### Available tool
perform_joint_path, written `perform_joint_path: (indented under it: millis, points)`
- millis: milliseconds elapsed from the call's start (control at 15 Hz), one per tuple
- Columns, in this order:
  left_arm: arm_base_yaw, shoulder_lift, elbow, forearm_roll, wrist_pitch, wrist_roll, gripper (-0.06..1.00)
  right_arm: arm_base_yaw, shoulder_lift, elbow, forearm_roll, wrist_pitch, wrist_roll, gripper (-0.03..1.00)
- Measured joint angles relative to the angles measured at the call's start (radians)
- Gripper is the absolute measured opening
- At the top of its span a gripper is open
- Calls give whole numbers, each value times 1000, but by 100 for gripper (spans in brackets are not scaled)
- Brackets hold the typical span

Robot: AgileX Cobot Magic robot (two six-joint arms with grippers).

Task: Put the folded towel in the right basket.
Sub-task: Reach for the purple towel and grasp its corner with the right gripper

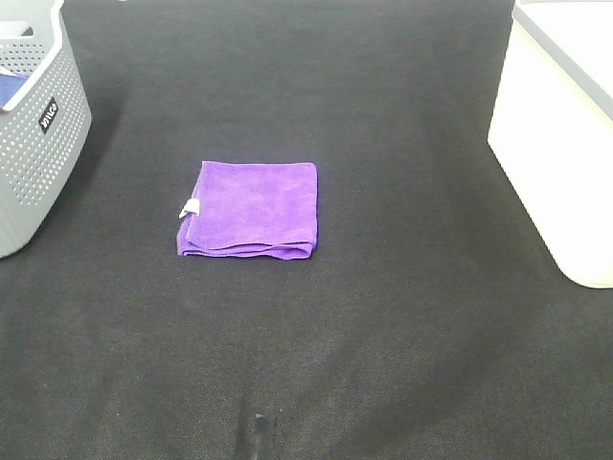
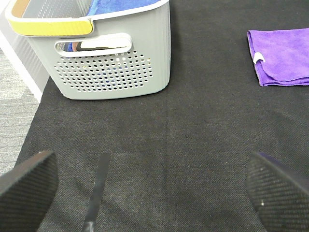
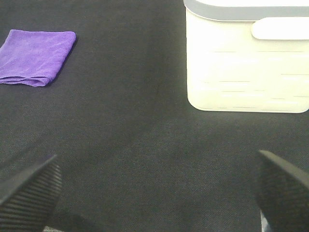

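A folded purple towel (image 1: 251, 209) with a small white tag lies flat on the dark table mat, in the middle. It also shows in the left wrist view (image 2: 282, 57) and the right wrist view (image 3: 36, 56). The right basket (image 1: 556, 125) is white with a grey rim and stands at the right edge; it also shows in the right wrist view (image 3: 247, 55). My left gripper (image 2: 149, 188) is open and empty, well short of the towel. My right gripper (image 3: 154, 193) is open and empty, between towel and white basket, apart from both. Neither gripper shows in the exterior high view.
A grey perforated basket (image 1: 34, 125) stands at the left edge, with blue cloth inside (image 2: 116, 6). The mat's left edge and grey floor show in the left wrist view (image 2: 19, 101). A dark thin object (image 1: 259, 436) pokes up at the front edge.
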Motion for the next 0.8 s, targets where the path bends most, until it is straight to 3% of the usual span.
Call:
perform_joint_path:
  millis: [800]
  points:
    - [0, 0, 0, 0, 0, 0, 99, 0, 0, 0, 0, 0, 0, 98]
